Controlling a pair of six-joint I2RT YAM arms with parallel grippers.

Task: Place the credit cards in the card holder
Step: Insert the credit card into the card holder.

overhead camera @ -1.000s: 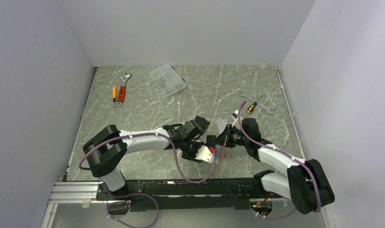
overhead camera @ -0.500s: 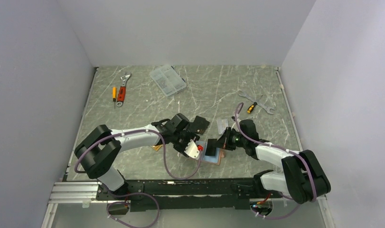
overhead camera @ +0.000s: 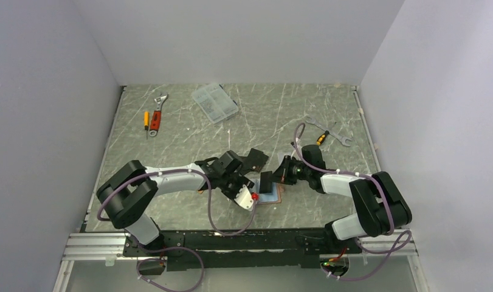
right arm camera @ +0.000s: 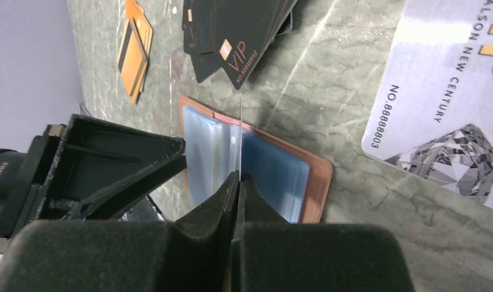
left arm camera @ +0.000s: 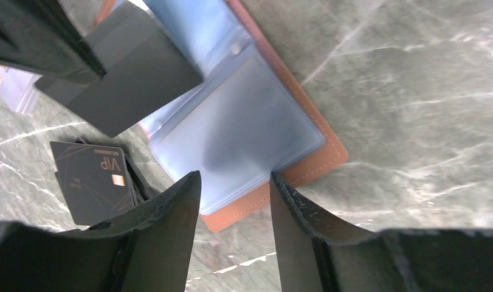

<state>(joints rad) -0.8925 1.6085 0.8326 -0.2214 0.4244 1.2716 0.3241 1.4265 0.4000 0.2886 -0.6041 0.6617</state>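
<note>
- Nearest you, the left gripper [left arm camera: 234,182] is about half open and grips nothing. Its jaws straddle the near edge of the card holder [left arm camera: 244,128], which lies open and flat on the table with its pale-blue sleeves up. You cannot tell whether the fingers press it down.
- Just beyond, your right gripper [right arm camera: 239,177] is clamped on a grey card [left arm camera: 131,76]. The card is held slanted over the holder, with its free edge pointing down at the sleeves and its plane roughly in line with the fold. The right arm is the one placed to insert, so the next move looks like a short slide down into a sleeve.
- The sleeve mouth is hard to make out: the plastic is clear, and the card hides it in the right wrist view.
- Farther off lie a fan of black VIP cards [right arm camera: 237,30], a silver card [right arm camera: 438,97] cut off by the frame, and, left of the fan, the orange cards [right arm camera: 134,52].
</note>
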